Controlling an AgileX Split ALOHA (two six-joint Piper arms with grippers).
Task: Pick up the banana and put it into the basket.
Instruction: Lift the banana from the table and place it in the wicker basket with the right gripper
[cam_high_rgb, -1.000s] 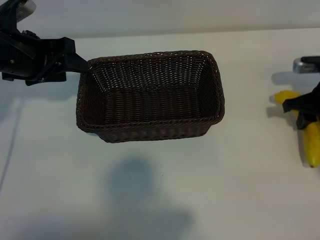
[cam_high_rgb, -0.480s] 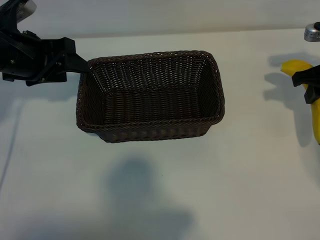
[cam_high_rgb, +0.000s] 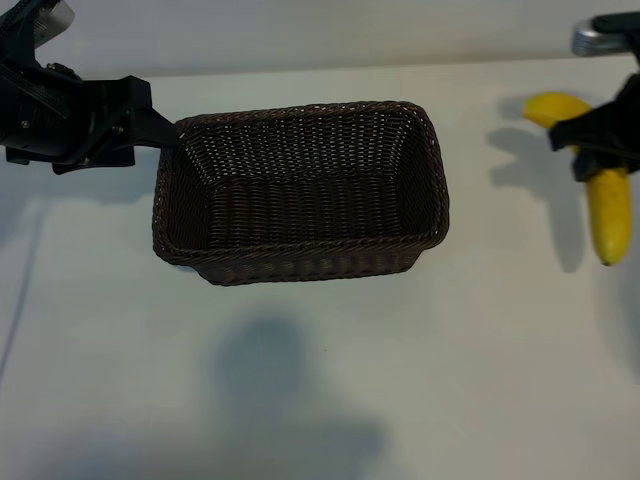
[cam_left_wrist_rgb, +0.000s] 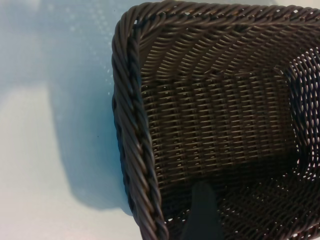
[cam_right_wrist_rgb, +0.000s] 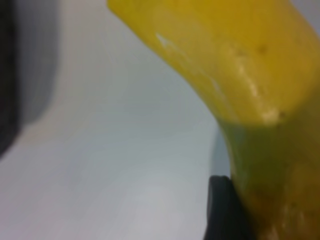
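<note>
With the banana (cam_high_rgb: 608, 212) clamped mid-length so it hangs balanced, the right hand (cam_high_rgb: 600, 140) holds it well right of the basket (cam_high_rgb: 300, 258); left hand (cam_high_rgb: 150, 125) hovers open above its left rim.

Banana (cam_high_rgb: 607, 205) in right end effector (cam_high_rgb: 598, 148) higher, nearer basket (cam_high_rgb: 300, 250)

- We take this for a robot test bench or lab, not a home.
- We see a bare white table (cam_high_rgb: 300, 400) with a plain pale wall behind it.
- Two black robot arms reach in from the sides.
- Only a wicker basket (cam_high_rgb: 300, 255) and a banana (cam_high_rgb: 607, 215) serve as props.
</note>
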